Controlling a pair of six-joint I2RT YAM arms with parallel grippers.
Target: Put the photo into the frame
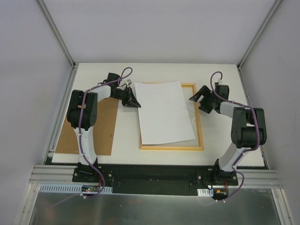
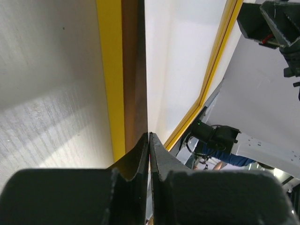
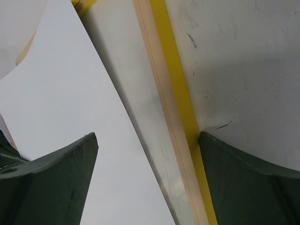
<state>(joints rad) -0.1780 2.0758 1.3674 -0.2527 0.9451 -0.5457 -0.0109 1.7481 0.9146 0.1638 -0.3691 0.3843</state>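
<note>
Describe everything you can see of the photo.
The photo shows only a plain white side, no picture visible. It is a thin rectangular sheet, paper by its look, lying skewed on the frame, covering its left rail and most of the far rail. The left gripper, shut, seems to pinch its left edge near the far corner. The right gripper hovers open, apart from it.

You are looking at a white bench [image 1: 225,75] boxed in by plain pale grey walls [image 1: 28,70] on its left, far and right sides. Aluminium posts [image 1: 56,33] rise from its far corners. An aluminium rail [image 1: 47,176] runs along its near edge, with a dull reflective metal sheet [image 1: 154,208] beyond. The light is soft and even.
</note>
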